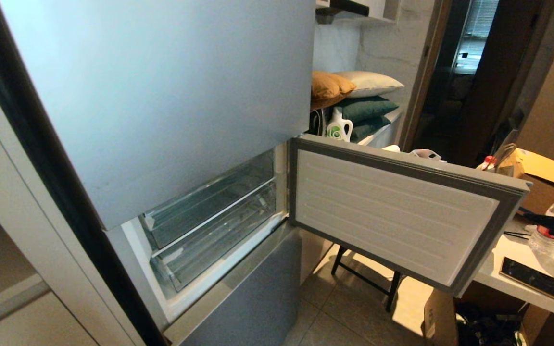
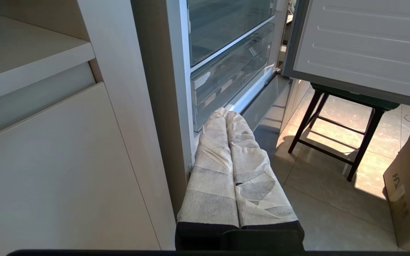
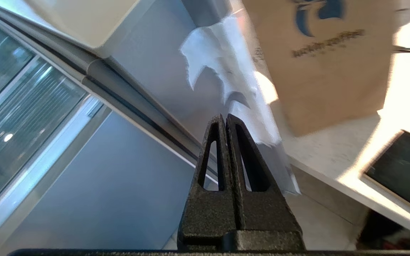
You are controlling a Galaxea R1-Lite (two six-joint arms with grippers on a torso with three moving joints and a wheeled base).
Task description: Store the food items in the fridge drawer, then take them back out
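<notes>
The silver-grey fridge (image 1: 161, 96) stands with its middle door (image 1: 402, 211) swung open to the right, showing a ribbed white inner panel framed by a grey seal; inside the open compartment sit two clear plastic bins, one above the other; the lower one, the fridge drawer (image 1: 214, 240), is wide and shallow with a transparent front, pushed in flush with the compartment, and nothing can be seen lying in it; the taller clear bin (image 1: 209, 202) sits just above it, a white rail between them; no pepper or potato shows in any view. The left gripper (image 2: 228, 113) hangs low beside the fridge's left edge, its jaws wrapped in pale tape and pressed together with nothing between them, pointing toward the drawer's lower corner. The right gripper (image 3: 224, 117) has black jaws closed tip to tip and empty, near the grey fridge front; beyond it stand a brown paper bag (image 3: 326, 57) and a white bench (image 1: 508, 259); on the bench lie a dark phone (image 1: 536, 281) and a clear water bottle (image 1: 553, 230); a black stool (image 2: 340, 135) stands on the tiled floor under the open door.
</notes>
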